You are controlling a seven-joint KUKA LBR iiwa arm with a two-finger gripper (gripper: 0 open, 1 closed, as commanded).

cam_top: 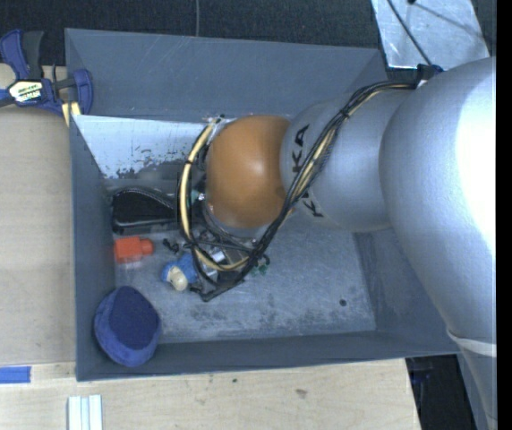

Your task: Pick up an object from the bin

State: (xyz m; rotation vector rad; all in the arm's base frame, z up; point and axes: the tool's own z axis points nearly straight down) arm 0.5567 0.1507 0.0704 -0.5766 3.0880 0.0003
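Near the middle of the grey bin [238, 79], you have the gripper [208, 256] low among the loose things. It is tucked under the orange cover [247, 173] and a tangle of black and yellow cables [189, 195], so you cannot tell whether the claw is apart or together, or whether anything sits in it. The thing nearest to it is a small blue and cream piece [176, 276], lumpy in shape, lying on the bin's bottom just at the gripper's eight o'clock. Farther out at the gripper's nine o'clock lies a small orange block [133, 249], and at its ten o'clock a black rounded object [140, 209] near the left wall. A round dark blue pad [126, 327] sits in the bin's seven o'clock corner, against the left and front walls. Your open room runs from three to five o'clock: bare speckled floor [328, 285] out to the right and front walls, with the silver arm [435, 177] overhead at two o'clock
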